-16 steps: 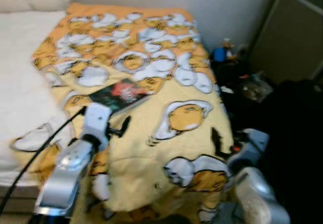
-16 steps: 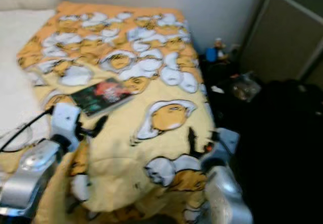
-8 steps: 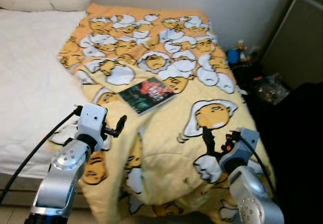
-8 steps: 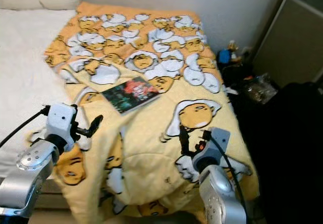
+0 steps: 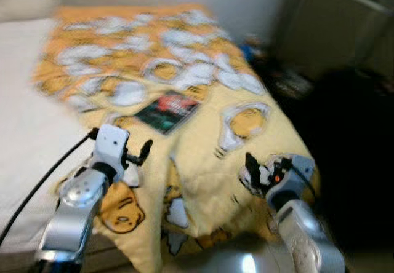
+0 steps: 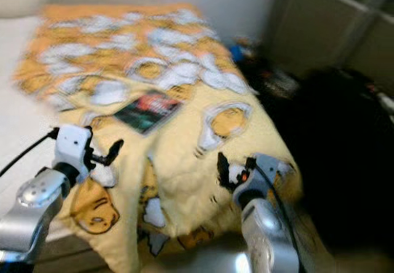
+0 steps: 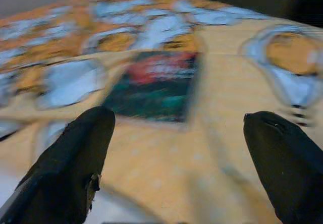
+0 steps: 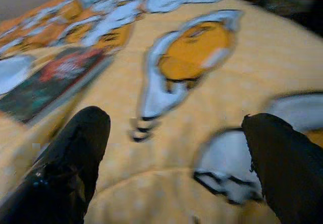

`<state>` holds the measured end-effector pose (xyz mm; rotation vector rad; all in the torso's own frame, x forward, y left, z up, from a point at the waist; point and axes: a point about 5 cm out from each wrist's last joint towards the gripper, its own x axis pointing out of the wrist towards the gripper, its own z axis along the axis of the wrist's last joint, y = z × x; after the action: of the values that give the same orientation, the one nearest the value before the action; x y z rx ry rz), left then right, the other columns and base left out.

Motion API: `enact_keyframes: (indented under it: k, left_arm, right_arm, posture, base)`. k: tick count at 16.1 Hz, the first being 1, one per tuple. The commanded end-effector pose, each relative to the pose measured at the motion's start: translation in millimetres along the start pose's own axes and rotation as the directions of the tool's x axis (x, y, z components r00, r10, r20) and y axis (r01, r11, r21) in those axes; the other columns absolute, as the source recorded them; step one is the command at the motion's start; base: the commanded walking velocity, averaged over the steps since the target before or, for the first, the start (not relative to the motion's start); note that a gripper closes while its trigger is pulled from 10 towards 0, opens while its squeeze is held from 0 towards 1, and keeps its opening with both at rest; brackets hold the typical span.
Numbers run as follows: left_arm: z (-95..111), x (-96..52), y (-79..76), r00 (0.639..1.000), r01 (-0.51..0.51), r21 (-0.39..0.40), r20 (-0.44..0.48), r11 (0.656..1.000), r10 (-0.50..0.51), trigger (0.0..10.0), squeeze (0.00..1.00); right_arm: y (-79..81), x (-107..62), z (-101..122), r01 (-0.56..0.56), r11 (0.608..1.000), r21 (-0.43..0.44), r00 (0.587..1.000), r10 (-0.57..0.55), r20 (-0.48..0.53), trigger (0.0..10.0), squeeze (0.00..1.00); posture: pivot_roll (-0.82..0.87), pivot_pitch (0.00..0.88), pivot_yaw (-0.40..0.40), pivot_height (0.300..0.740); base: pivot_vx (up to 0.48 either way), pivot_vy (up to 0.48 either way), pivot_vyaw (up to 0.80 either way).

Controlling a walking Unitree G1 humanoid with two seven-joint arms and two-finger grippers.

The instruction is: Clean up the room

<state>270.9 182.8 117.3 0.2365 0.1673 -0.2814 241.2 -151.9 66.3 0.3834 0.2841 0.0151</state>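
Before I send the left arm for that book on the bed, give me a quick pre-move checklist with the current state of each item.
1. Book located: ok. It lies flat on the yellow patterned blanket, ahead of the left gripper.
2. Left gripper empty and open: ok. Its fingers are spread wide with nothing between them.
3. Right gripper empty and open: ok. It hovers over the blanket, fingers apart.
4. Path from left gripper to book: ok. Just blanket lies between them.
5. Views steady: not ok. The head and wrist views are blurred.
6. Book edge liftable from blanket: cannot tell. Blur hides how it sits in the folds.
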Motion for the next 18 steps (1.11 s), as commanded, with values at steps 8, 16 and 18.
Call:
enact_keyframes:
  k: [8,16,18]
  left_arm:
    - [1.6,0.5,-3.3,1.0,0.016,-0.01,0.017,1.0,-0.016,10.0,0.63]
    - [0.3,-0.5,1.5,1.0,0.023,-0.01,0.011,1.0,-0.023,10.0,0.63]
    - [-1.3,-2.4,2.2,1.0,0.024,-0.009,0.007,1.0,-0.024,10.0,0.62]
  right_arm:
    - [-2.4,-1.9,3.1,0.015,0.999,0.036,0.999,-0.016,0.038,10.0,0.0]
    - [0.6,-4.6,-1.0,0.015,0.999,0.031,0.999,-0.016,0.03,10.0,0.0]
    - [1.2,-5.7,-1.3,0.01,1.0,0.025,0.999,-0.011,0.035,10.0,0.0]
  posture:
    - [-0.04,0.0,0.011,0.74]
    - [-0.04,0.0,0.027,0.74]
    - [-0.04,0.0,0.028,0.74]
  base:
    - [0.0,0.3,-0.79]
    - [0.0,0.271,-0.4]
    - [0.0,0.399,-0.4]
